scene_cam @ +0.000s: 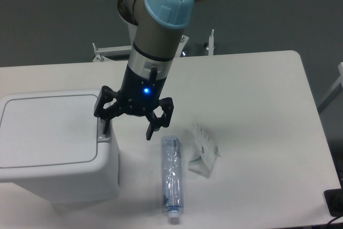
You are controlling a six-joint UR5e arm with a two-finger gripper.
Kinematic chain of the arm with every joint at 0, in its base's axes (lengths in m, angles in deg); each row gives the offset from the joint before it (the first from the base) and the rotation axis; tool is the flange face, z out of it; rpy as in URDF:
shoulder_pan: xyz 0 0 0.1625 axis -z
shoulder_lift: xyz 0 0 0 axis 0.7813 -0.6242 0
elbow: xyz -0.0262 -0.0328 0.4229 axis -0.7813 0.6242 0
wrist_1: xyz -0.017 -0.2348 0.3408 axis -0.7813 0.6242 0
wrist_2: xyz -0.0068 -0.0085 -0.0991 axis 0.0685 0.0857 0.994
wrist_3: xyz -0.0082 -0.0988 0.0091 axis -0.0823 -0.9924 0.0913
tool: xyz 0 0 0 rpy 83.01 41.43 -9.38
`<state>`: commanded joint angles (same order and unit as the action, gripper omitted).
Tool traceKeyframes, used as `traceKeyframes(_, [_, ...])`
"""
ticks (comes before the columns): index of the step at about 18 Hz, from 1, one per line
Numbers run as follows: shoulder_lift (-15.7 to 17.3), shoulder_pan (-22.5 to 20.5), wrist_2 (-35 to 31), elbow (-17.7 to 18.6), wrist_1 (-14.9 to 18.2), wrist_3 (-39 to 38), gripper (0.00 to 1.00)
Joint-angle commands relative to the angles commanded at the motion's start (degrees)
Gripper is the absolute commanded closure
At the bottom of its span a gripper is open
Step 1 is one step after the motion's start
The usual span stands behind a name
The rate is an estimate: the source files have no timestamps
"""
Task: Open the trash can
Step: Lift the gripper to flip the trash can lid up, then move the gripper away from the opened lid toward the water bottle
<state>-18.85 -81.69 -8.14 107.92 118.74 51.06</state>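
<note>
Trash can (53,170) smooth white plastic; bottle (172,178) clear crinkled plastic.

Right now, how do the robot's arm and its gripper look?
The arm is built of grey-silver tubes with light blue round caps at the joints. The gripper is black, with two angular fingers and a small blue light shining on its body.

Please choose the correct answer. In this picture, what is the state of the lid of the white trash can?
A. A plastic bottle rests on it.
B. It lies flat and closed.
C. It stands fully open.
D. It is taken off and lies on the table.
B: the lid lies flat on the trash can, while the open end effector hovers by its right edge, near the small grey button.
</note>
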Motion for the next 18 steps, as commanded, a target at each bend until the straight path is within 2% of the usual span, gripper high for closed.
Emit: traceKeyframes(18, [-0.6, 0.9, -1.0, -0.3, -0.2, -0.2, 0.00])
